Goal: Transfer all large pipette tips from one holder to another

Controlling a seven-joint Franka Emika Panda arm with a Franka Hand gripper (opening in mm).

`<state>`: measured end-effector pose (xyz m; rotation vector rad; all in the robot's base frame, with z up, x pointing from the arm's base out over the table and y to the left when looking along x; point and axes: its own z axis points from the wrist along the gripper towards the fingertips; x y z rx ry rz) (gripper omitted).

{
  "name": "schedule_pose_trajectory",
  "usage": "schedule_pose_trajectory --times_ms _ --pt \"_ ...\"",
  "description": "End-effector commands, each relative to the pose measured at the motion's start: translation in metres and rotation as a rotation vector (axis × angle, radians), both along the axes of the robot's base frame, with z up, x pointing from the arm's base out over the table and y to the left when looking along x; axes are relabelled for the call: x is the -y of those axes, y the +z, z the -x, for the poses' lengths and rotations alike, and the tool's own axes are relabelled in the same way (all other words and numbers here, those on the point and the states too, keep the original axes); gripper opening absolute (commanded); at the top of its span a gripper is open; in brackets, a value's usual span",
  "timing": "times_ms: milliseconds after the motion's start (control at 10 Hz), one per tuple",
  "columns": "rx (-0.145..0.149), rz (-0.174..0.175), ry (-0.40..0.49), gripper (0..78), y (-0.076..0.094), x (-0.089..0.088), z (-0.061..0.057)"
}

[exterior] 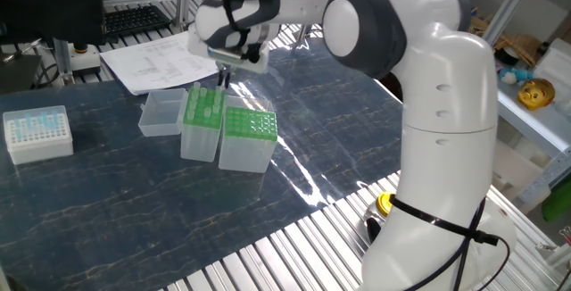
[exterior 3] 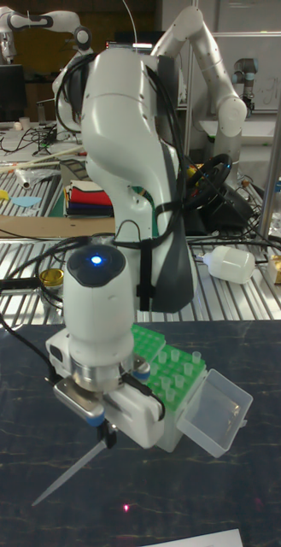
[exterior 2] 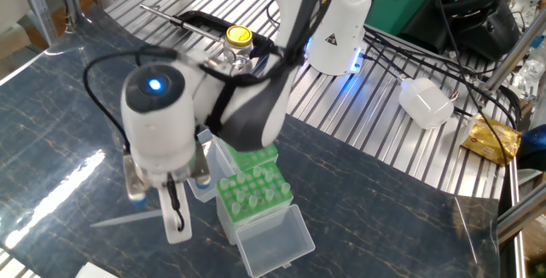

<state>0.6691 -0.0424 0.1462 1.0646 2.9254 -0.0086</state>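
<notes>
- Dark marbled tabletop [exterior: 134,202], bordered by ribbed metal rails; lab shelving and cabling behind.
- Item, nearest in the tall fixed view: one large pipette tip [exterior 3: 67,473], translucent, slanting from under the wrist toward 7 o'clock, point down and clear of the table. Judged to be carried at the gripper, picked up off the tabletop for transfer.
- Item: gripper [exterior 3: 108,437], pointing straight down. Jaws hidden under the flange; set close together, apparently pinching the tip's wide end, though the contact itself is not visible.
- Item: another [exterior: 202,123], narrow taller box with bright green rack top, just below the gripper at 6 o'clock in one fixed view. Upright, open top, ready to receive tips.
- Item: one holder [exterior: 246,137], wider box with green grid top, touching the narrow box at its 3 o'clock side. Abutted, probably to shorten each carry.
- Item: the narrow box's own clear lid, hinged open at 9 o'clock.
- Item: white box [exterior: 37,132] with pale-blue tips, well apart at 9 o'clock.
- Arm: base at the table's edge, forearm reaching across, wrist vertical, blue lamp lit.
</notes>
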Motion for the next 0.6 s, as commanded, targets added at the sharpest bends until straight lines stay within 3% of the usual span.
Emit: schedule_pose_trajectory --times_ms 100,600 --pt "-0.023 -0.001 0.013 1.2 0.02 0.006 0.006" --pt "-0.07 -0.006 0.01 1.2 0.044 -0.004 0.027"
